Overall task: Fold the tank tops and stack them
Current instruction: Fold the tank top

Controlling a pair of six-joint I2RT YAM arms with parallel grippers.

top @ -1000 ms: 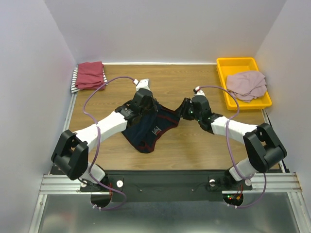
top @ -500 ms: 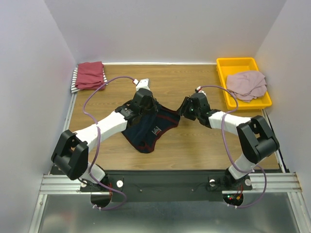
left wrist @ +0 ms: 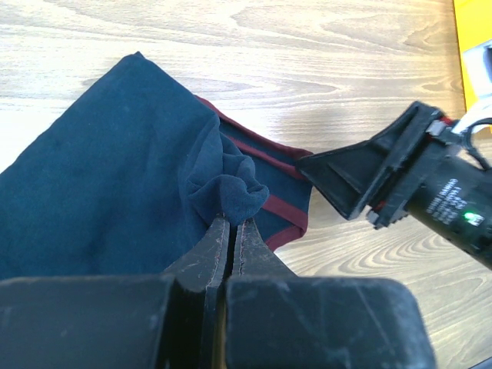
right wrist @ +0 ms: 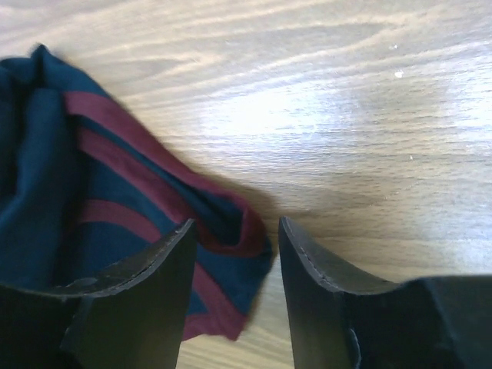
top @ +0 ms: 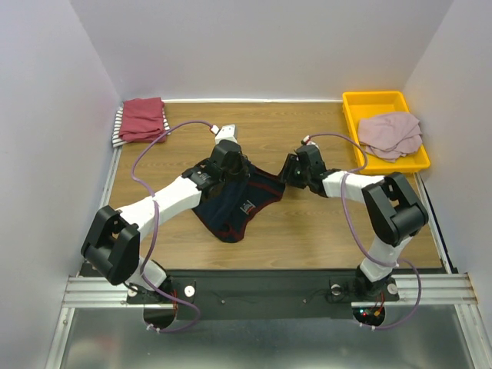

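The navy jersey (top: 234, 206) with maroon trim lies crumpled at the table's middle; it also shows in the left wrist view (left wrist: 108, 177) and the right wrist view (right wrist: 92, 200). My left gripper (top: 231, 171) is shut on a bunched fold of the jersey (left wrist: 231, 188). My right gripper (top: 288, 173) is open at the jersey's right maroon-trimmed corner (right wrist: 234, 231), which lies between its fingers (right wrist: 315, 269). A dark-red top (top: 143, 118) lies on a striped one (top: 118, 127) at the far left. A dusty-pink top (top: 390, 132) sits in the yellow tray.
The yellow tray (top: 369, 101) stands at the far right corner. White walls enclose the table on three sides. Purple cables loop over both arms.
My right arm has folded in, its elbow moving left and back, with the gripper staying at the jersey's right corner. The left arm and the jersey have not moved.
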